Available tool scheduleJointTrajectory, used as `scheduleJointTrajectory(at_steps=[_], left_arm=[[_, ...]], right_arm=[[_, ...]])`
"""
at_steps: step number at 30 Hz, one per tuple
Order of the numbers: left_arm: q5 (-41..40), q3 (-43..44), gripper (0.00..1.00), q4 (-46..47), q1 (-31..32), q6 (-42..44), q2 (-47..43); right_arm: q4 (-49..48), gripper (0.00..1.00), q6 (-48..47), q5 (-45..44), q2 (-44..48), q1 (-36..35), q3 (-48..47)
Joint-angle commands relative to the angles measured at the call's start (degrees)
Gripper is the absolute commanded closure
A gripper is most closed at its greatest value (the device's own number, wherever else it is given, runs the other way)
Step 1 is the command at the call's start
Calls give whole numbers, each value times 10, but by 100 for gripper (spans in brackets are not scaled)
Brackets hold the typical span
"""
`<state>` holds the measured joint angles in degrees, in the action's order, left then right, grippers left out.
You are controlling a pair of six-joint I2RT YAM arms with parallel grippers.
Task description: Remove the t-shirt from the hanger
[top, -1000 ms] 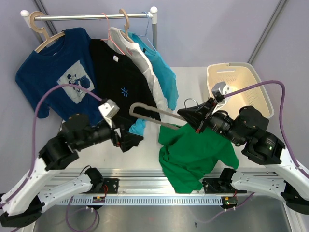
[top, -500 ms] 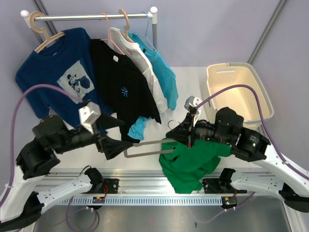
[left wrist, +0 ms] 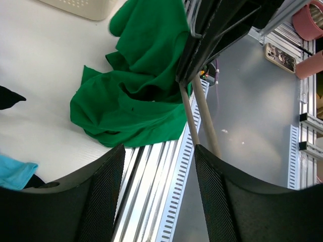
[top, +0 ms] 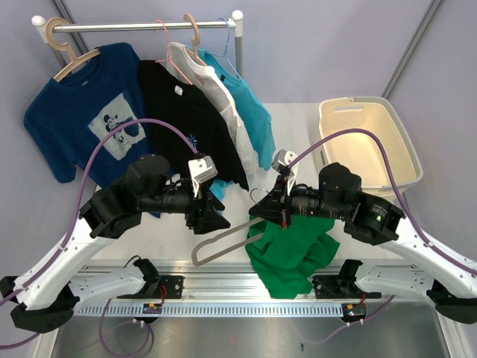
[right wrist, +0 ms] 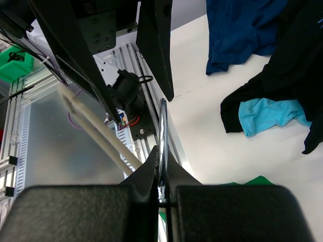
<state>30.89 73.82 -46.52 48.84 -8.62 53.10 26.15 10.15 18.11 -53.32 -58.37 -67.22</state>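
Nearest, along the metal rail [top: 246, 307] at the desk's front edge, the green t-shirt [top: 291, 250] lies in a crumpled heap. Its lower part spills over the edge onto the rail, and its upper part is bunched against the right tool [top: 259, 212].

Just left of the heap, the hanger [top: 195, 253] juts out over the desk [top: 298, 127] edge. Its left half is bare, with no cloth on it. Its right end runs into the green folds, and I cannot tell whether that shoulder is free of the neck hole.

The right tool is pressed together on the hanger's metal hook [right wrist: 162, 131] and holds it tilted. The left tool [left wrist: 159, 151] hangs just beside the bare end. Its fingers [left wrist: 103, 196] are spread with nothing between them, and the hanger's bars lie beyond them.

By my reckoning the job is nearly done: most of the shirt is down. What remains is to draw the hanger clear of the last cloth, if any is caught there.

Farther back on the right stands a cream basket [top: 395, 142]. At the far left, a rack [top: 141, 26] carries a navy shirt [top: 82, 112], a black one [top: 186, 127] and a turquoise one [top: 250, 112].
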Motion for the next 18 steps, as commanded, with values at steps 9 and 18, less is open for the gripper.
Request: scheduleJointTrajectory(at_steps=[9, 18], left_arm=[[-15, 50, 21, -15, 0, -29, 2], [-8, 67, 22, -16, 0, -64, 13]], right_arm=[[-16, 100, -14, 10, -9, 2, -5], [-15, 100, -13, -36, -6, 2, -9]])
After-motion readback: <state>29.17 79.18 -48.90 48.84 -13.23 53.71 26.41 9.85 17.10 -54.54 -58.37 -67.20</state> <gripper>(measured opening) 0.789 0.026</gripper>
